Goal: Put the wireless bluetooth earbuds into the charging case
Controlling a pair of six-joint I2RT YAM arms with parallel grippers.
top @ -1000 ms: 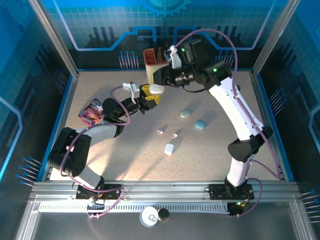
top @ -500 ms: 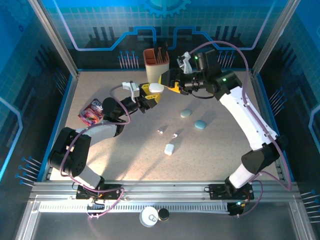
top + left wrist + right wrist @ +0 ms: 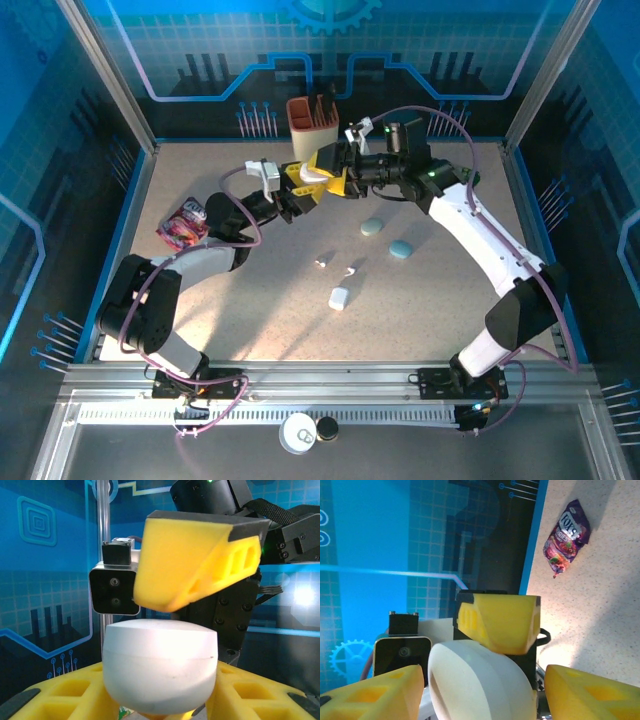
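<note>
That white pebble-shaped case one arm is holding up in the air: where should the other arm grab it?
Probably by the rounded upper half, above the thin seam. The left hand clamps the white case by its lower half, so the top dome is the free part. The right hand would best come from the opposite side, fingers straddling that dome.

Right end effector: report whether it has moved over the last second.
Yes. In the top view the right end effector has turned and shifted slightly beside the brown holder, by the white case.
</note>
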